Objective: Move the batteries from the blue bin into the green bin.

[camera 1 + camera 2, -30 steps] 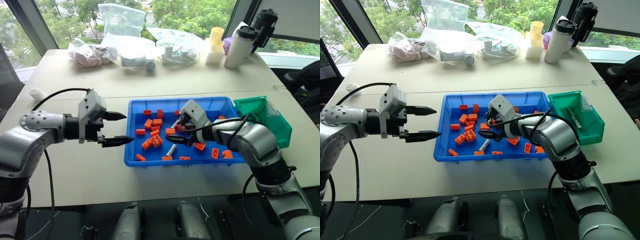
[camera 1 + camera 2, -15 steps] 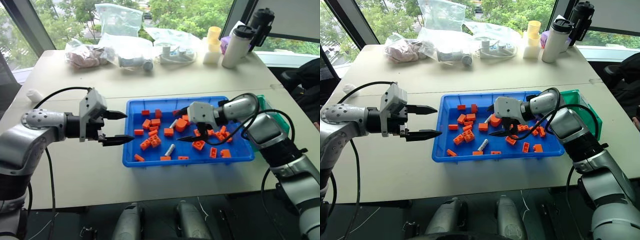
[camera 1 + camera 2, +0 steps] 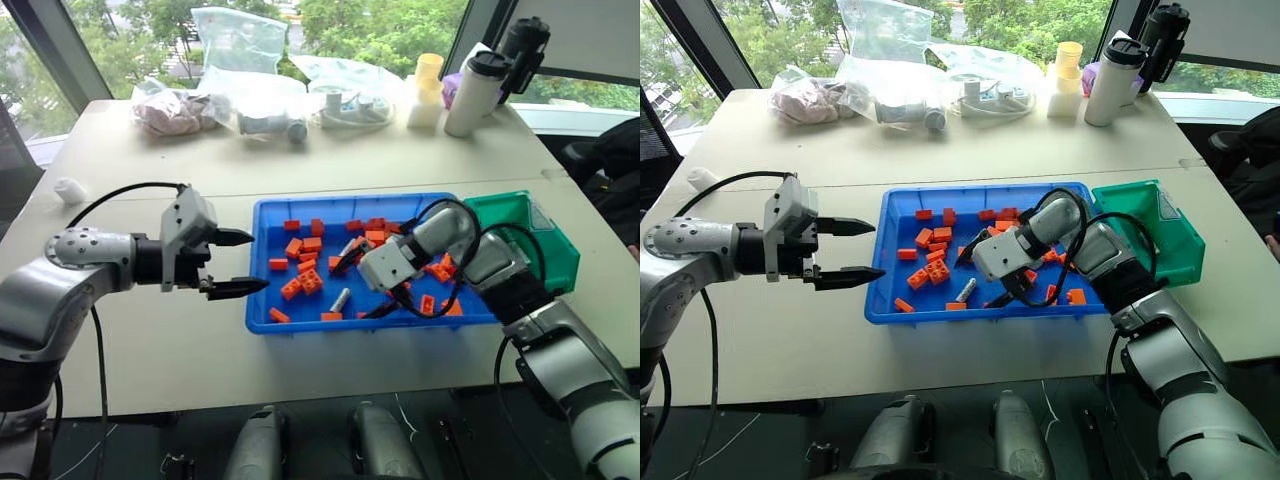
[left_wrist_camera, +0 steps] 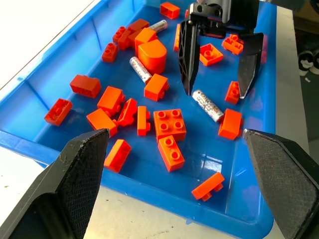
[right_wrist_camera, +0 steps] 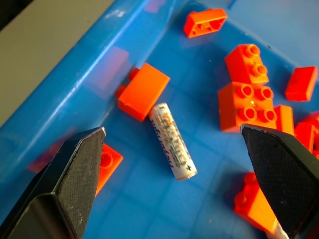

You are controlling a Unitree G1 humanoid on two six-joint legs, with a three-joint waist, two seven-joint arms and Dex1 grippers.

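At the lower middle of the head view, inside the blue bin (image 3: 262,300), one battery (image 3: 341,299) lies flat among orange bricks (image 3: 304,283). More batteries (image 4: 140,69) lie farther back in the same bin. The contents of the green bin (image 3: 560,243), at the right of the frame, cannot be made out, so most of the transfer appears to remain. The right gripper (image 3: 359,283) hangs over the bin with its jaws spread wide and empty; the battery lies between and below them, untouched. The left gripper (image 3: 235,262), left of the bin, is likewise spread and empty.
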